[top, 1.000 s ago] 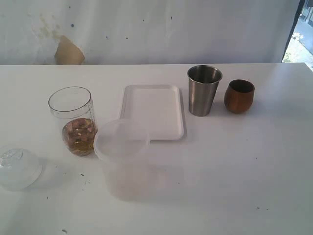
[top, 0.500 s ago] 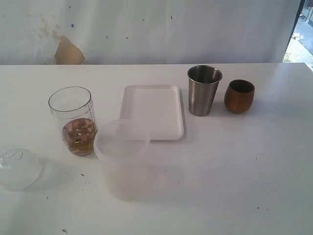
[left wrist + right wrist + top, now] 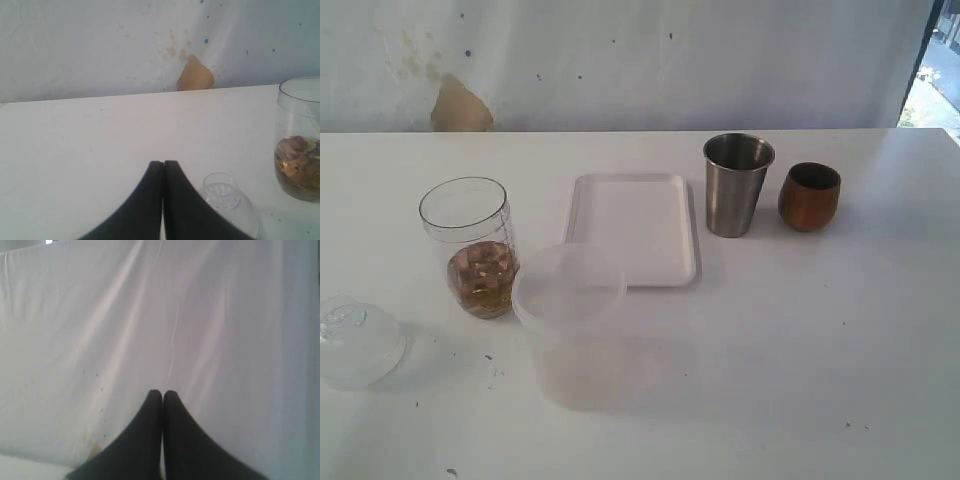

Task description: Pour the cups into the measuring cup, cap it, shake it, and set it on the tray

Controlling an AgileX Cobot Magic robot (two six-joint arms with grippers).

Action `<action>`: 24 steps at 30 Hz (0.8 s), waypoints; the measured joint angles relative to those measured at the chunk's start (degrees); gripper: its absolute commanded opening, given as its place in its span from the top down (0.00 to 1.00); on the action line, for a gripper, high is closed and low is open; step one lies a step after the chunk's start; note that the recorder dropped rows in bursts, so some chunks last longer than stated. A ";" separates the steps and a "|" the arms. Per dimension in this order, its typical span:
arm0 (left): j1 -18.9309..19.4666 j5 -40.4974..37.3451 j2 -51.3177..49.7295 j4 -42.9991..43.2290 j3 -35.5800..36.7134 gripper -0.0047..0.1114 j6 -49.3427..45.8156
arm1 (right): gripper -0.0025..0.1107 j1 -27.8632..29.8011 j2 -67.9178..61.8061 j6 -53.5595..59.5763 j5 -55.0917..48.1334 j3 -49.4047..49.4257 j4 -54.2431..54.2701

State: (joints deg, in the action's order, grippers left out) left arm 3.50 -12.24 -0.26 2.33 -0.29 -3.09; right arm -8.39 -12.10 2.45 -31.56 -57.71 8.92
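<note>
**Both idle: your left gripper (image 3: 163, 164) and right gripper (image 3: 162, 393) are pinched closed, holding nothing.**
Open wide first. The steel tumbler (image 3: 737, 185) and brown cup (image 3: 809, 197) stand right of the tray (image 3: 632, 228), the measuring cup (image 3: 470, 245) left, the cap (image 3: 358, 343) nearer.

The left pincer (image 3: 163, 163) and the right pincer (image 3: 162, 392): each smooth matte black, two curved halves tapering to narrow tips.

My white table (image 3: 800, 350) from the exterior camera: a white tray (image 3: 632, 225) lies at centre, with a steel tumbler (image 3: 737, 185) and a brown cup (image 3: 809, 196) upright to its right. The measuring cup (image 3: 475, 250) stands left, its cap (image 3: 358, 342) lies nearer at far left, and a frosted tub (image 3: 570, 335) sits by the tray's near-left corner.
</note>
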 measured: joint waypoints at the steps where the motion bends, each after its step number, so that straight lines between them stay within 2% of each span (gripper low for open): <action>1: 0.00 0.00 0.00 0.00 0.00 0.95 0.00 | 0.98 0.65 0.89 0.28 1.73 1.28 -0.29; 10: 0.00 0.00 0.00 0.00 0.00 0.95 0.00 | 0.98 5.47 9.65 6.44 15.51 17.54 -4.00; 24: 0.00 0.00 0.00 0.00 0.00 0.95 0.00 | 0.98 5.91 9.92 10.22 23.88 44.93 -4.11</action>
State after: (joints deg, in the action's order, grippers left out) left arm 3.50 -12.24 -0.26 2.33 -0.29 -3.09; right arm -2.48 -2.17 12.67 -7.67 -12.78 4.80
